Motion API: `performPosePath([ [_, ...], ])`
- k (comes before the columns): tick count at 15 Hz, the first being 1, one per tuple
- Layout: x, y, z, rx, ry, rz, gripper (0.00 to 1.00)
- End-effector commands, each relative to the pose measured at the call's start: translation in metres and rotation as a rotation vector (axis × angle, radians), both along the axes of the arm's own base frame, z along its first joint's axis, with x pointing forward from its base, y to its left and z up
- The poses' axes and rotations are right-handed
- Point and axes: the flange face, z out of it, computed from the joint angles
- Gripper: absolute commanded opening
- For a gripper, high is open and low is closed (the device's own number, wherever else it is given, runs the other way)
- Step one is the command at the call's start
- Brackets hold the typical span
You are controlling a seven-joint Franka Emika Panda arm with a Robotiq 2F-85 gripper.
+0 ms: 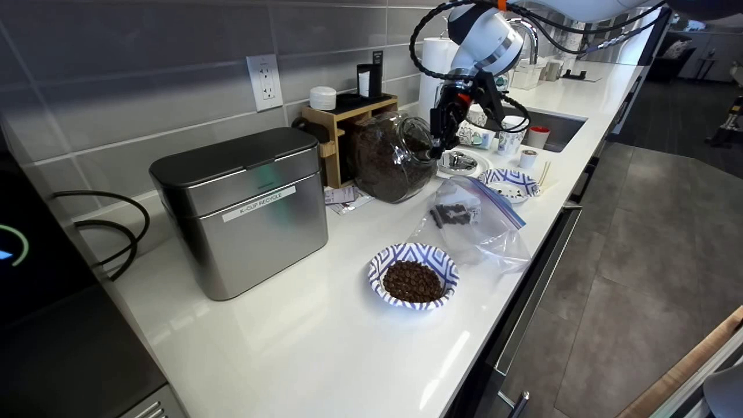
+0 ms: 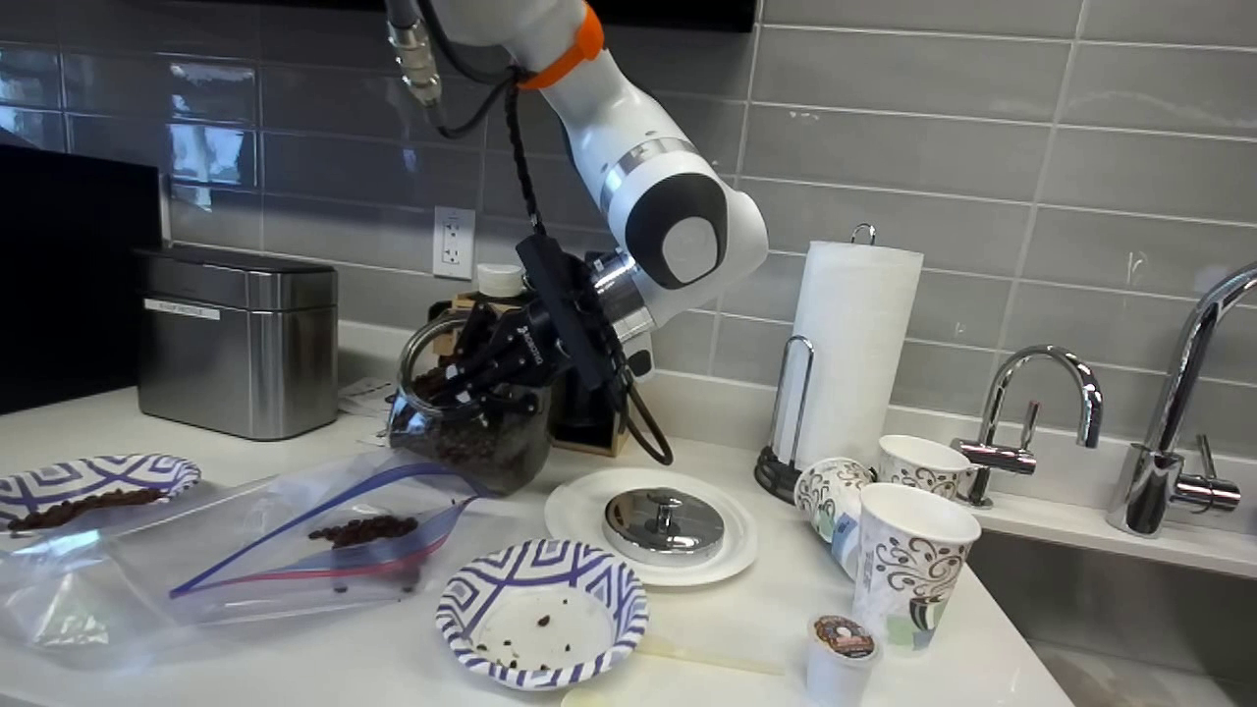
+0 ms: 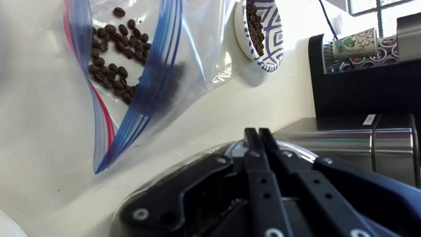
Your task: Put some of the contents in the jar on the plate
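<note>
Jaws of the gripper (image 3: 257, 131), drawn together with nothing visible between, stand at the slanting mouth of the jar (image 1: 395, 159); contents (image 2: 481, 439) lie inside, near the tips. Scooping likely demands clearing the rim before spreading.

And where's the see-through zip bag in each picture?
In an exterior view, the zip bag is just right of the middle.
In an exterior view, the zip bag is at the lower left.
In the wrist view, the zip bag is at the upper left.
Landmark: the steel bin, in all three.
</note>
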Motion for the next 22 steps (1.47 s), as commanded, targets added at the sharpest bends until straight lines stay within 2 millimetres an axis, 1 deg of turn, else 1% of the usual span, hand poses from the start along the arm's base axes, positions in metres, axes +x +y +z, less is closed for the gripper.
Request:
performPosePath([
  [1, 0.001, 0.010, -0.002, 0.007, -0.017, -0.023, 0.01],
  [7, -0.003, 0.018, 0.007, -0.011, -0.090, -0.035, 0.01],
  [13, -0.011, 0.023, 0.010, -0.038, -0.147, -0.046, 0.01],
  [17, -0.018, 0.030, 0.012, -0.071, -0.186, -0.045, 0.01],
  [22, -0.022, 0.035, 0.012, -0.059, -0.162, -0.004, 0.01],
])
